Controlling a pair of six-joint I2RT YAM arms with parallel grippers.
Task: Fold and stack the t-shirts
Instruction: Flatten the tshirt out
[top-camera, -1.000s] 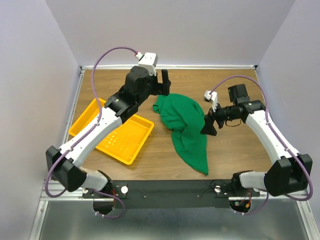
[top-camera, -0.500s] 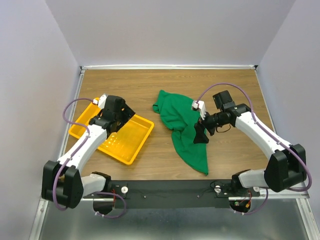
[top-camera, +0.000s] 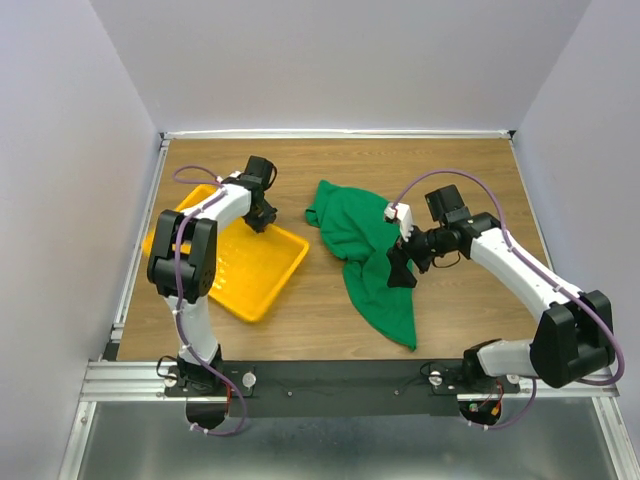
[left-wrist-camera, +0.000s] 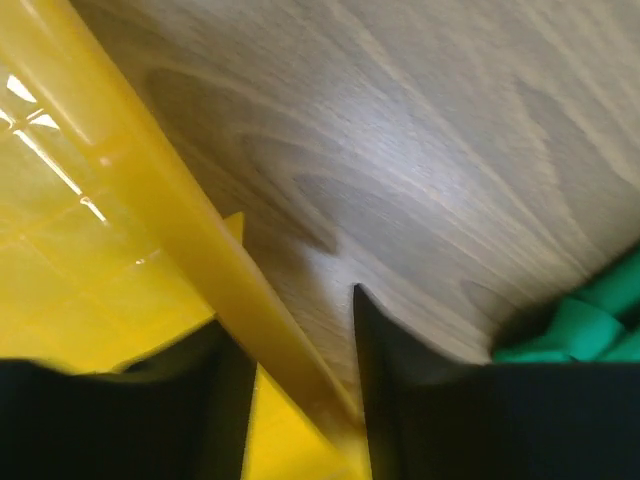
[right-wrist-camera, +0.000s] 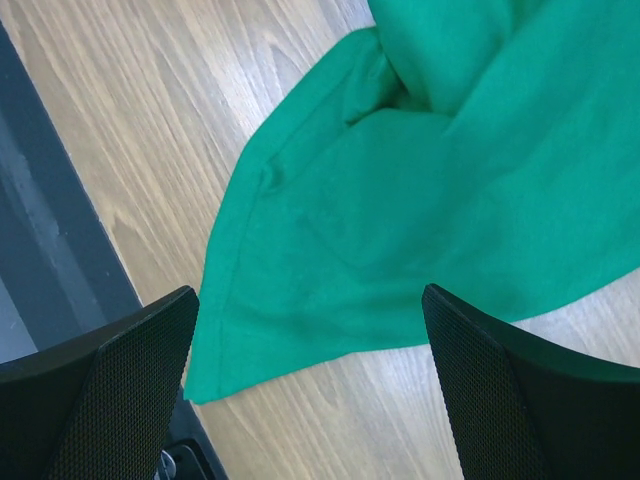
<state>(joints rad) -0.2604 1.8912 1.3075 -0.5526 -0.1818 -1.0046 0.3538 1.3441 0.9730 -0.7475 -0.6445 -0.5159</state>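
The brown bench (top-camera: 470, 170) holds a green t-shirt (top-camera: 365, 240), crumpled in a heap in the middle. A yellow tray (top-camera: 255, 272) lies to its left. The right gripper (top-camera: 400, 270) hangs wide open over the t-shirt. The left gripper (top-camera: 260, 212) is half open, with one finger on each side of the tray's far rim.

Setting: robotics lab test cell. Wood-grain table (top-camera: 460, 170) boxed in by bare pale-lilac panels (top-camera: 60, 150) at 9, 12 and 3 o'clock; an aluminium rail (top-camera: 130, 375) and black mounting bar (top-camera: 340, 375) at 6 o'clock carry a cabled left arm (top-camera: 190, 250) and right arm (top-camera: 520, 265). Props are sparse: one yellow tray (top-camera: 255, 290) at 9 o'clock, one green t-shirt (top-camera: 370, 250) near centre.
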